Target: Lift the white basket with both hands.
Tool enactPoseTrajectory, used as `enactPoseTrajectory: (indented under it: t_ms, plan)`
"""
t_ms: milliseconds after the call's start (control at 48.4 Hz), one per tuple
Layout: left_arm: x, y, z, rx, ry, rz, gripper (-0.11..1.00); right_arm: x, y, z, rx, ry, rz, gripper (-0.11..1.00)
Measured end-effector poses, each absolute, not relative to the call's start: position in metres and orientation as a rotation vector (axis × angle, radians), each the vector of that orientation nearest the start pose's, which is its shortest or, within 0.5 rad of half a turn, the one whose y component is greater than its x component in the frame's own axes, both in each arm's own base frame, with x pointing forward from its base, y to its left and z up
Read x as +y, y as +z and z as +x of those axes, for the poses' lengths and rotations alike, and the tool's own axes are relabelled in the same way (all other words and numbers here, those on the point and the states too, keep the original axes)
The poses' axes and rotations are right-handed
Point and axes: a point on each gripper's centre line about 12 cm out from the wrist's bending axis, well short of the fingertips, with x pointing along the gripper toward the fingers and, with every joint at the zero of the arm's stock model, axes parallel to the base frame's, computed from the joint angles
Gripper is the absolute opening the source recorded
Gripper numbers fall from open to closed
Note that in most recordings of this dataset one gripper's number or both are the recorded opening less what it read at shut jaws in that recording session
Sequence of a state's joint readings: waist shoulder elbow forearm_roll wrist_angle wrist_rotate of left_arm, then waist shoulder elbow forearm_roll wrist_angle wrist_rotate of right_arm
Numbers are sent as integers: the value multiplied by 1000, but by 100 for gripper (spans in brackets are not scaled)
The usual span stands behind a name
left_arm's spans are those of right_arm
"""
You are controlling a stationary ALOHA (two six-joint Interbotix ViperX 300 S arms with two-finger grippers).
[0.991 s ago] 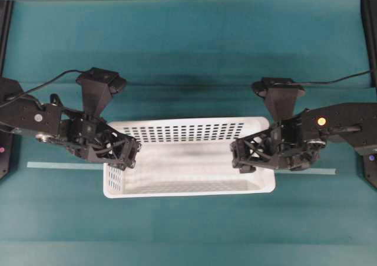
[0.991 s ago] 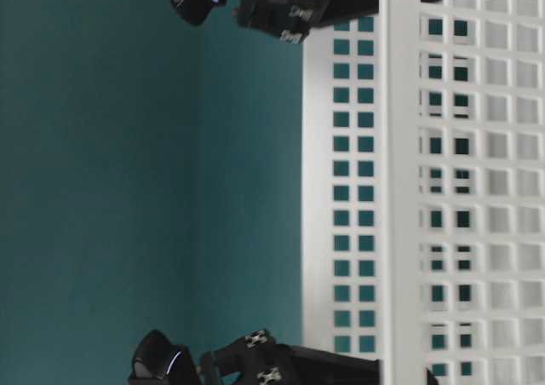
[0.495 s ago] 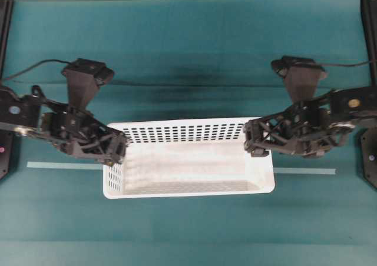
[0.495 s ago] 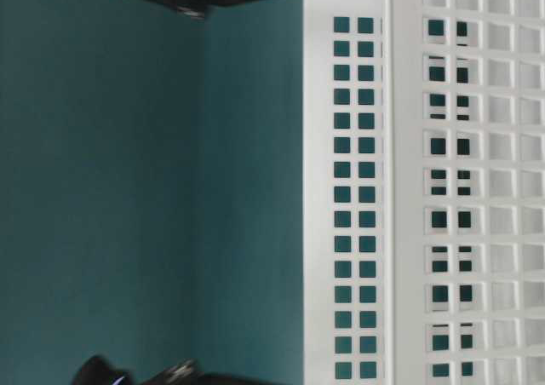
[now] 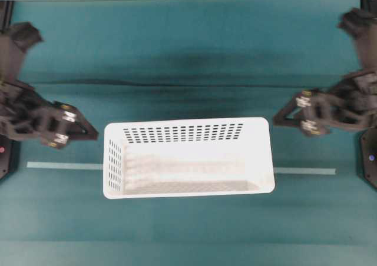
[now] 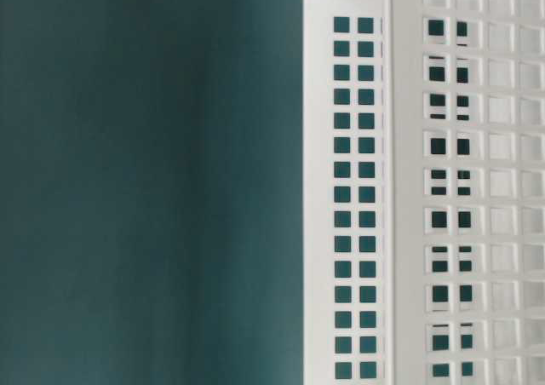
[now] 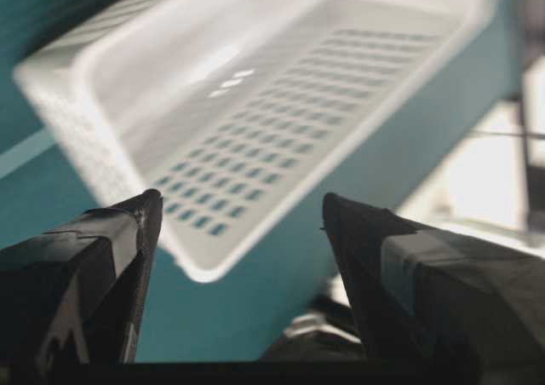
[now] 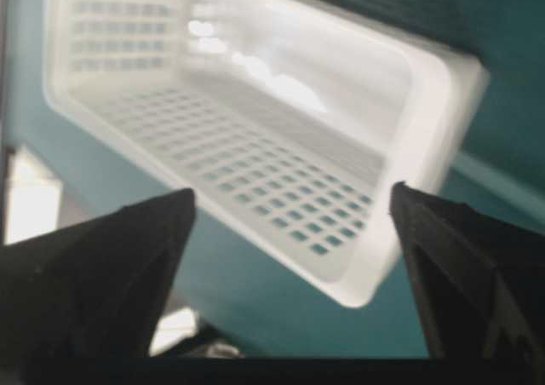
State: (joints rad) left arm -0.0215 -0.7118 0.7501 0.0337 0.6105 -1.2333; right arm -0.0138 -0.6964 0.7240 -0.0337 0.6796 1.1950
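Flanking white basket (image 5: 188,158) | left end effector (image 5: 88,133) agape | right end effector (image 5: 283,115) agape

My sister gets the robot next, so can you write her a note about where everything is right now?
Left pincer: open, holding nothing, just off the basket's left end.
Right pincer: open, holding nothing, just off the basket's right end.
The basket sits on the table, with nothing in it.
Done: nothing shows as lifted.
Left: draw both open pincers back from the basket.

A teal table (image 5: 188,48) carries the white basket (image 5: 188,186) at its centre, over a pale tape strip (image 5: 65,165).
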Motion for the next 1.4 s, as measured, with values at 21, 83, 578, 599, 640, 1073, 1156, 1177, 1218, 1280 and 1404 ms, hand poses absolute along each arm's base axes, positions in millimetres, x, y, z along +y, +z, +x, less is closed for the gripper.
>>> enactPoseTrajectory:
  t_ms: [21,83,578,599,640,1073,1156,1177,1218,1280,1404]
  plan:
    - [-3,313,240,550,369,-1135,79,-5,313,240,585,-415,1096,96]
    - [-2,322,232,501,320,-1100,79,-5,321,233,522,-353,1050,96]
    - [-2,362,191,329,134,-776,79,-12,344,199,290,-188,629,95]
    - [-1,363,190,325,132,-764,79,-12,344,198,286,-182,606,95]
    - [-2,364,189,319,124,-743,79,-12,346,197,276,-172,569,95]
    - [-1,378,164,228,53,-486,79,-9,361,180,147,-84,264,95]
    - [-1,381,158,206,43,-444,79,-9,359,175,139,-81,240,95]
    - [-1,382,157,201,43,-432,79,-9,358,174,137,-81,234,95]
    - [-1,383,155,192,38,-415,79,-8,357,171,133,-80,223,95]
    - [-1,385,151,179,33,-390,79,-8,355,168,126,-78,217,95]
    - [-1,388,145,155,27,-361,79,-8,356,161,105,-74,214,95]
